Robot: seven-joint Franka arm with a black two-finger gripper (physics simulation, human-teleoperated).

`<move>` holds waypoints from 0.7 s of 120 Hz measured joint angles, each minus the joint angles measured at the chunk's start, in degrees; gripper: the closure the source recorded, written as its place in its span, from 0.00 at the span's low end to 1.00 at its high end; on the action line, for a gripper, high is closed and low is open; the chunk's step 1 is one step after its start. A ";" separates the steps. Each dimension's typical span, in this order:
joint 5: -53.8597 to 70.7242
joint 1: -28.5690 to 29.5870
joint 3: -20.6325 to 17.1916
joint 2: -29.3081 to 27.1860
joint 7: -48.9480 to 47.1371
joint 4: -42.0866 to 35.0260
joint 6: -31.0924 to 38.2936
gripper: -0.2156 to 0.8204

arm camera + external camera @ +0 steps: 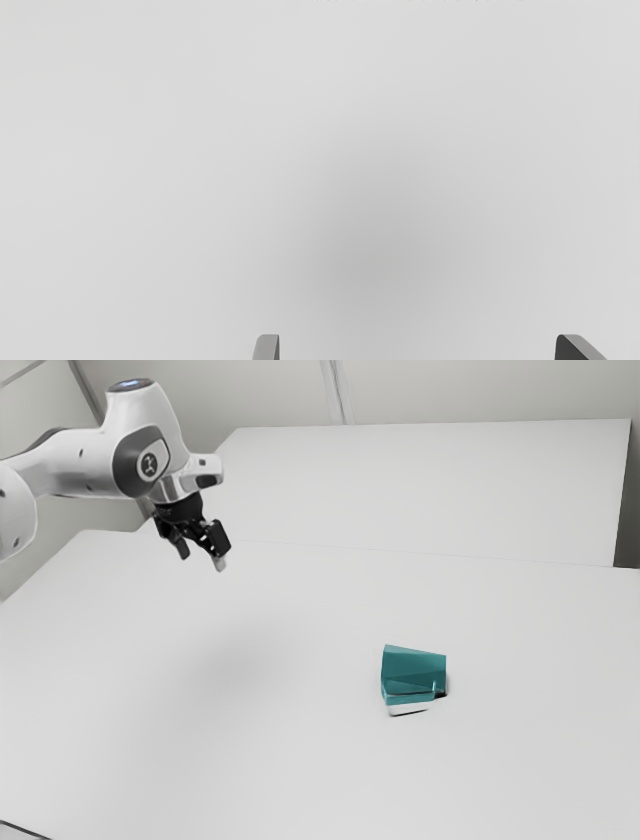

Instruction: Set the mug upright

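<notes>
Okay, mug [412, 676]: on its side on the table [200, 760], right of centre in the exterior view, wide end toward that view's left. Not upright, so goal not met as it lies. Mouth is probably the wide end, can't confirm.
Pale patch [408, 710]: at the mug's near side, dark line under it. Handle or shadow, can't tell. If handle, it likely chocks the mug against rolling.
Shadow [235, 655]: soft, on the exterior view's left part of the table. Fits something hanging well above.
Gripper [202, 557]: up in the air, farther than the mug and well to the exterior view's left of it. Released, fingers [268, 347] spread wide, nothing between them. Height presumably buys clearance; the spread leaves room for the mug's body.
Next move: judging by the lie, reach over, pinch the body, lift, turn base down. Risk: round wall rolls if one finger lands early.
Arm [85, 460]: in from the exterior view's left, wrist bent to aim the gripper down.
Far slab [430, 490]: pale, behind the table, no part in the job.
</notes>
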 joint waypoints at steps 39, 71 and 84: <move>-12.22 -0.34 1.00 -1.49 -0.49 -6.59 2.49 0.21; -33.28 -2.91 1.04 0.36 1.77 -12.77 3.88 0.21; -39.42 -4.62 1.04 2.20 3.02 -13.38 4.49 0.21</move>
